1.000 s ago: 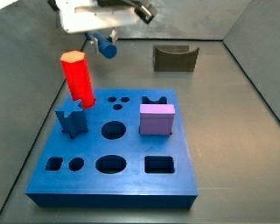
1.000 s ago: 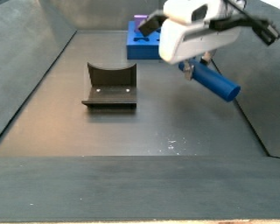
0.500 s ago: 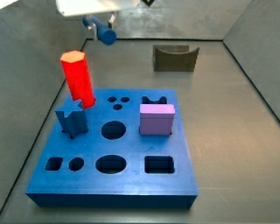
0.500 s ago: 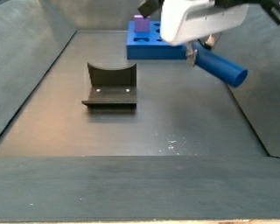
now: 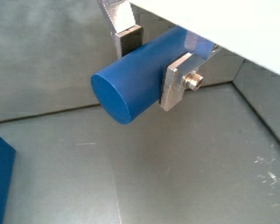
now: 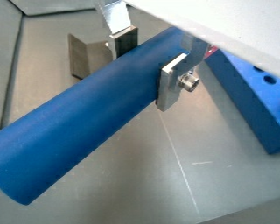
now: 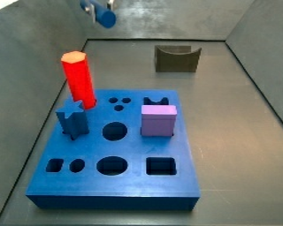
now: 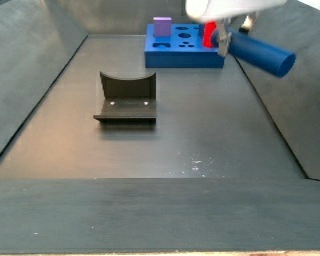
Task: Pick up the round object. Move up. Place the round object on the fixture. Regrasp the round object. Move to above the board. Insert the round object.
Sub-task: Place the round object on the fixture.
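The gripper (image 6: pixel 149 61), high near the side wall, clamps the round object (image 6: pixel 95 122), well clear of the fixture (image 8: pixel 125 98) and the board (image 7: pixel 113 146).

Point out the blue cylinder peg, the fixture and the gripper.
Blue cylinder peg (image 6: pixel 73 131): wrist view, on its curved side.
Fixture (image 8: pixel 127 98): side view, on the floor of its notch.
Gripper (image 5: pixel 154 57): wrist view, midway between its fingertips, clamped on the peg.
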